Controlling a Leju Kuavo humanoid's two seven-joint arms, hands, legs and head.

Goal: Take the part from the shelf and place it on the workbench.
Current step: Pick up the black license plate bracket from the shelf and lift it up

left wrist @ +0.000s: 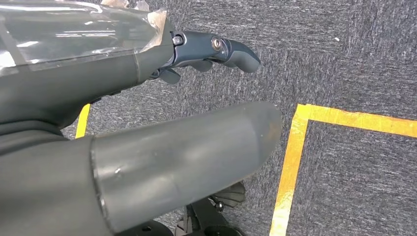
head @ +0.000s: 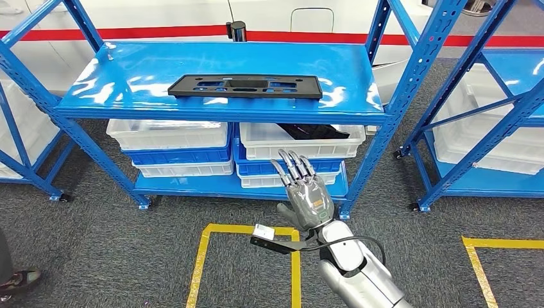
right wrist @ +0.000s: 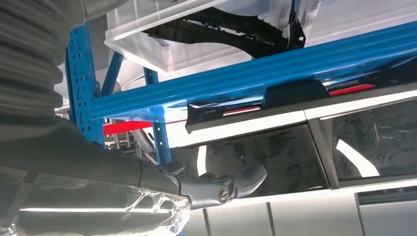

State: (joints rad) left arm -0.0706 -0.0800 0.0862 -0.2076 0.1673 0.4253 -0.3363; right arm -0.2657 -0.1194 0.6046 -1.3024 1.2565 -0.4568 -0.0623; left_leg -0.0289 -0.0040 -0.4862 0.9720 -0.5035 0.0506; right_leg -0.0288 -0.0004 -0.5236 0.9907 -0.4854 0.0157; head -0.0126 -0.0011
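Part: one flat black plastic panel with cutouts, lying flat on the top board of the blue shelf, roughly centred, untouched. No readable writing on it.

Near to far. Right hand raised in front of the shelf, fingers extended and apart, holding nothing, below and well short of the part. White tag on the small black piece at its wrist, text too small to read. Left hand hangs over the grey carpet, nothing in it; fingers mostly hidden, can't tell if they're spread or curled.

Yellow tape outlines on the floor, two seen from the head. Shoe of a person at the lower left.

Lower shelf level: stacked bins, four white and two blue visible. Upper right white one has a second black part in it.

Second blue rack to the right, white bins on it
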